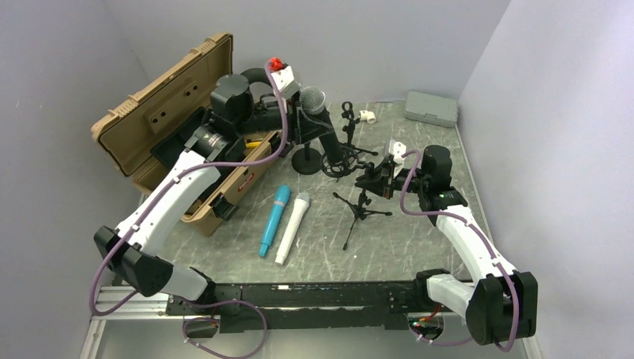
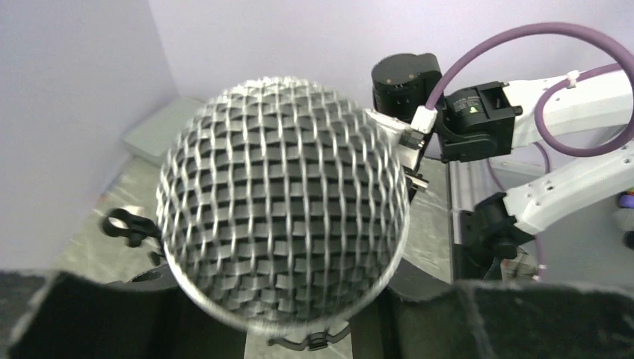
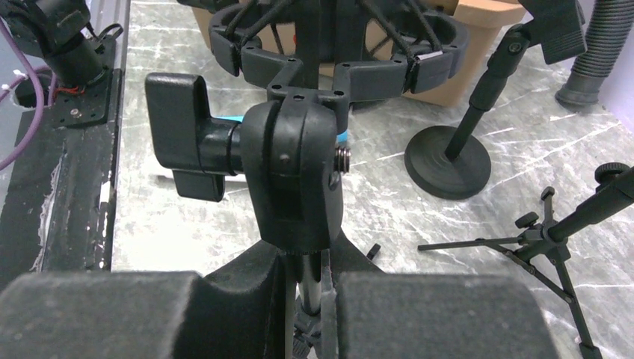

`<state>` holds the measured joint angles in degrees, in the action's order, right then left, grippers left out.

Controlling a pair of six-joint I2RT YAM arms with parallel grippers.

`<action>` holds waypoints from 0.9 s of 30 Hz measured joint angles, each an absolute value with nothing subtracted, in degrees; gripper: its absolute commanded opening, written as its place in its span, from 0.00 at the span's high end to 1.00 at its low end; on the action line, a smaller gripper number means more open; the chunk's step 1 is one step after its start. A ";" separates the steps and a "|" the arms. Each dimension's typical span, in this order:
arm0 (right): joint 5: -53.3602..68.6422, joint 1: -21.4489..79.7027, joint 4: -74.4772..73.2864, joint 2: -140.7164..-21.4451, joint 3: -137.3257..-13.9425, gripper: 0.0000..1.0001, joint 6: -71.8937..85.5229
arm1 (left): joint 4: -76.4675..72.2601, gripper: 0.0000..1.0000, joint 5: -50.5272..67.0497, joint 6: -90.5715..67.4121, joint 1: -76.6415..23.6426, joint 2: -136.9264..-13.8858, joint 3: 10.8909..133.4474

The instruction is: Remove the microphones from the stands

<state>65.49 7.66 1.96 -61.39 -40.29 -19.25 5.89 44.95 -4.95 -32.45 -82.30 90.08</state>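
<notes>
Microphone (image 2: 282,202) pinched in L claw (image 2: 288,303), mesh head up. R claw (image 3: 320,292) pressed tight on stand (image 3: 295,172) stem, just below pivot knob (image 3: 176,134)

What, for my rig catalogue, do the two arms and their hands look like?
The left arm and right arm have white shells with black joints; a purple cable runs along each. The left hand and right hand are black, with blocky dark padded fingers.

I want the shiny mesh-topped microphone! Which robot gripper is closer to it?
Left. The left gripper holds the silver mesh-headed microphone itself; the right gripper pinches the black stand lower down.
</notes>
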 measured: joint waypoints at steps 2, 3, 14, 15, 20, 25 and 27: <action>65.49 7.60 1.98 -61.39 -40.27 1.00 -19.18 | 7.01 1.00 43.77 -3.95 -32.40 -81.32 91.64; 65.49 7.49 1.98 -61.39 -40.27 1.00 -19.11 | 7.27 1.00 43.07 -3.57 -32.29 -80.84 92.31; 61.71 6.79 -1.04 -61.32 -40.03 0.49 -18.15 | 8.97 1.00 36.56 -1.80 -31.46 -74.61 94.74; 61.19 6.70 -1.58 -61.32 -40.01 0.47 -17.98 | 9.28 1.00 36.23 -1.65 -31.46 -74.41 94.74; 58.06 6.50 -4.62 -61.01 -40.01 0.34 -18.24 | 10.66 1.00 34.72 -1.13 -31.46 -73.65 93.65; 55.68 6.42 -7.88 -57.17 -40.01 0.19 -18.63 | 11.99 1.00 34.00 -1.06 -31.46 -73.63 92.49; 54.96 6.39 -9.43 -54.28 -40.12 0.14 -18.96 | 12.10 1.00 33.65 -1.06 -31.46 -73.60 92.31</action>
<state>54.96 6.39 -9.43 -54.28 -40.12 -18.96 12.10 33.65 -1.06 -31.46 -73.60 92.31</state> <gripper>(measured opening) 0.793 0.458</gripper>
